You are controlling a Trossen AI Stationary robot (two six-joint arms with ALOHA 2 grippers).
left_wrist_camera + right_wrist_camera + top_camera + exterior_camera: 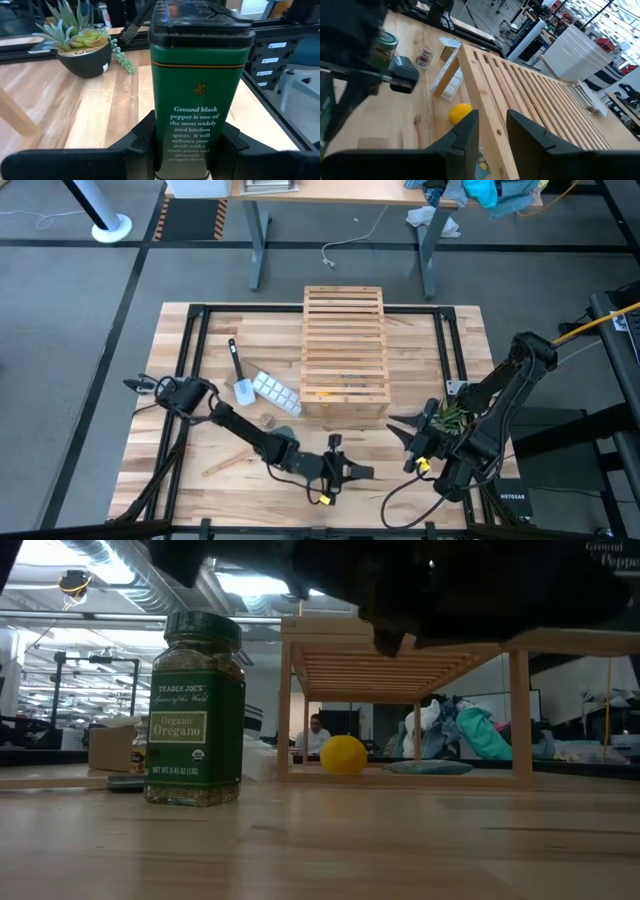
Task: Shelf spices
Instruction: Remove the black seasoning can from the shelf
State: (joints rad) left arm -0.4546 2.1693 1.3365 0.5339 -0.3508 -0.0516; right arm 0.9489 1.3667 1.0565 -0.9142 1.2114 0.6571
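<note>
The left gripper (182, 145) is clamping a green black-topped pepper tin (197, 85) upright near the table's front edge, in front of the wooden shelf (344, 352). The right gripper (492, 127) is hovering by the shelf's right front corner, fingers slightly apart, holding nothing. The oregano jar (195, 710) is standing on the table to the shelf's left.

"Organic Oregano" on green jar (195, 710)

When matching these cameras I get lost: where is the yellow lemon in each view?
High: not visible; the shelf covers that spot.
Low: the lemon sits under the shelf, near picture centre.
Left wrist: not in it.
Right wrist: lower middle, beside the shelf's edge.
Shared landmark: the wooden shelf, seen in high, low and right wrist views.
</note>
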